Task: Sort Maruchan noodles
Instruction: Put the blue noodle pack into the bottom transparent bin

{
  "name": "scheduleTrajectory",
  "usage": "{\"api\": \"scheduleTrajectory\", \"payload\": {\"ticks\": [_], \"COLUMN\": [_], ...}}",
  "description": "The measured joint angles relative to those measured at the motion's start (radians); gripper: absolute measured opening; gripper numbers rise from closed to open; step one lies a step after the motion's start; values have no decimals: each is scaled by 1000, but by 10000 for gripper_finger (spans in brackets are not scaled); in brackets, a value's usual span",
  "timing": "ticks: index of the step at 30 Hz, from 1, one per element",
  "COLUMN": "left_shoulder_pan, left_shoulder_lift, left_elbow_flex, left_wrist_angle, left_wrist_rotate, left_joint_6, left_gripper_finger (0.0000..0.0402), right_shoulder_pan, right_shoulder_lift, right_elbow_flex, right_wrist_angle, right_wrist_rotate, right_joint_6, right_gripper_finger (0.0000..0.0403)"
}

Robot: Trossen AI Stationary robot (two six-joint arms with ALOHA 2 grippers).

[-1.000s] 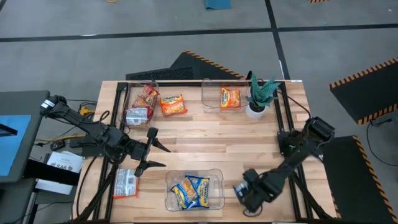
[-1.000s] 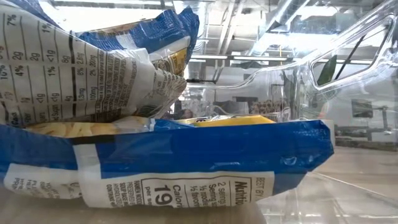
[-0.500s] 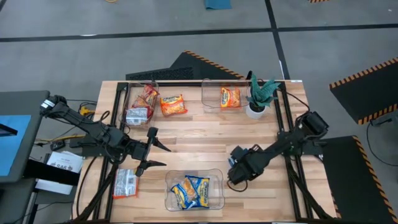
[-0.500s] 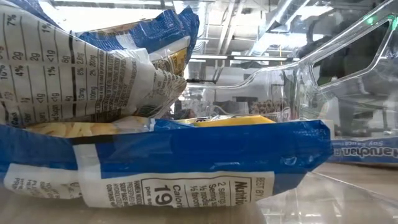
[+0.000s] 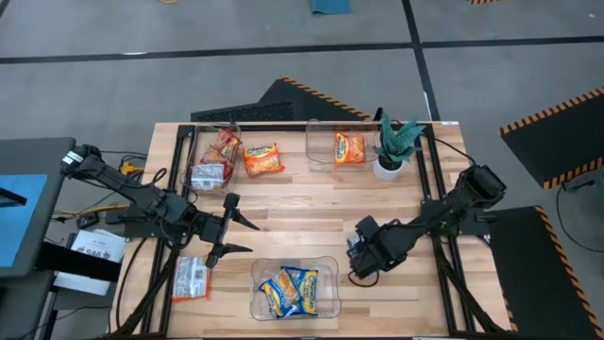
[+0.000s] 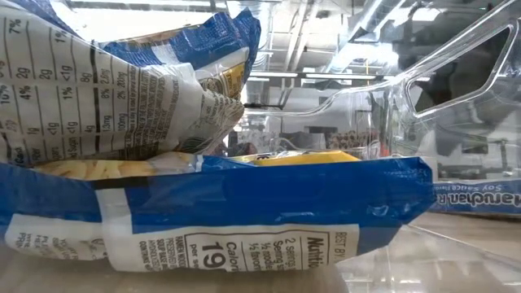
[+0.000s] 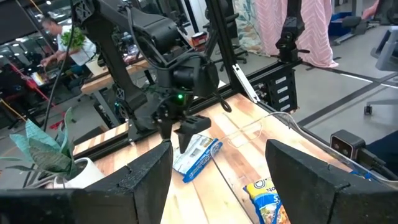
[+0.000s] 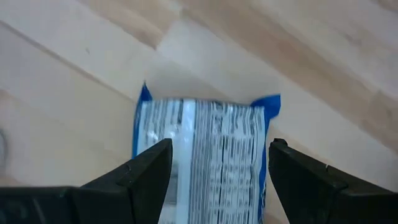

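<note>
A blue-and-white noodle packet [image 8: 202, 155] lies flat on the bare wood just right of the near clear bin [image 5: 332, 283]. My right gripper [image 8: 221, 146] hangs open over it, pointing down, with a finger on either side of its printed back. The left wrist view shows the same packet [image 7: 198, 154] under the right gripper [image 7: 177, 137]. I cannot tell whether the fingers touch it. My left gripper [image 5: 253, 238] waits open over the table's left middle. Two blue-and-yellow packets [image 5: 291, 290] lie in the near bin.
A red-and-silver packet [image 5: 191, 279] lies at the near left. The far left bin [image 5: 200, 142] holds red packets, with an orange packet [image 5: 263, 159] beside it. Another orange packet [image 5: 349, 147] lies in the far bin [image 5: 316, 142], next to a potted plant [image 5: 392, 146].
My right gripper has swung from the near right edge toward the table's middle, stopping just right of the near bin. The blue packet has come into the low view on the wood there and has lain still for the last half second.
</note>
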Motion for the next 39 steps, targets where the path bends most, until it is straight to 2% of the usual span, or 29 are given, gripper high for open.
{"api": "scheduleTrajectory", "payload": {"ticks": [5,14,16,20,23,34,37,39], "left_shoulder_pan": [0,0,0,0,0,-1,-1,-1], "left_shoulder_lift": [0,0,0,0,0,-1,-1,-1], "left_elbow_flex": [0,0,0,0,0,-1,-1,-1], "left_wrist_angle": [0,0,0,-2,-6,-16,-18,-20], "left_wrist_rotate": [0,10,10,11,11,10,10,10], "left_joint_6": [0,-1,-2,-2,1,3,3,3], "left_gripper_finger": [244,244,244,244,244,244,244,244], "right_shoulder_pan": [21,16,7,-18,-30,-42,-41,-41], "right_shoulder_lift": [-7,-102,-83,4,52,39,50,59], "right_elbow_flex": [-8,-7,-23,-125,-153,-156,-152,-150], "right_wrist_angle": [-9,1,59,313,372,339,331,326], "right_wrist_rotate": [-55,-84,-122,-239,-289,-265,-257,-255], "right_joint_6": [23,-1,-27,-78,-91,-65,-69,-67], "right_gripper_finger": [285,285,285,285,286,282,262,233]}}
